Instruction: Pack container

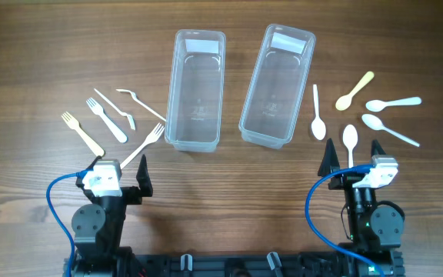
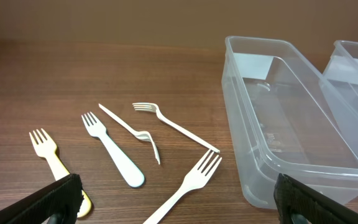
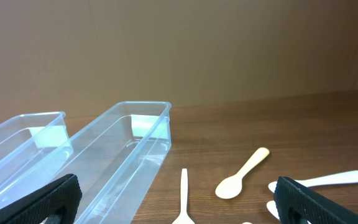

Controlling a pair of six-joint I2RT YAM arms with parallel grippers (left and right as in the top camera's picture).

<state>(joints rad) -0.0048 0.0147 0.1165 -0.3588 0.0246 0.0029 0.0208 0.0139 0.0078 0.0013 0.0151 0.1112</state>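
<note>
Two clear plastic containers stand empty at the table's middle, the left container (image 1: 193, 145) and the right container (image 1: 264, 138). Several plastic forks (image 1: 108, 118) lie left of them, one with a yellow handle (image 1: 81, 132). Several plastic spoons (image 1: 318, 115) lie right of them, one yellow (image 1: 354, 91). My left gripper (image 1: 121, 165) is open and empty, near the table's front, just in front of a white fork (image 2: 191, 180). My right gripper (image 1: 354, 158) is open and empty, just in front of the spoons (image 3: 244, 174). The left container (image 2: 291, 168) and the right container (image 3: 117, 162) show in the wrist views.
The table is bare brown wood. Blue cables loop beside both arm bases at the front edge (image 1: 52, 200). The second container shows at the far left of the right wrist view (image 3: 17, 143).
</note>
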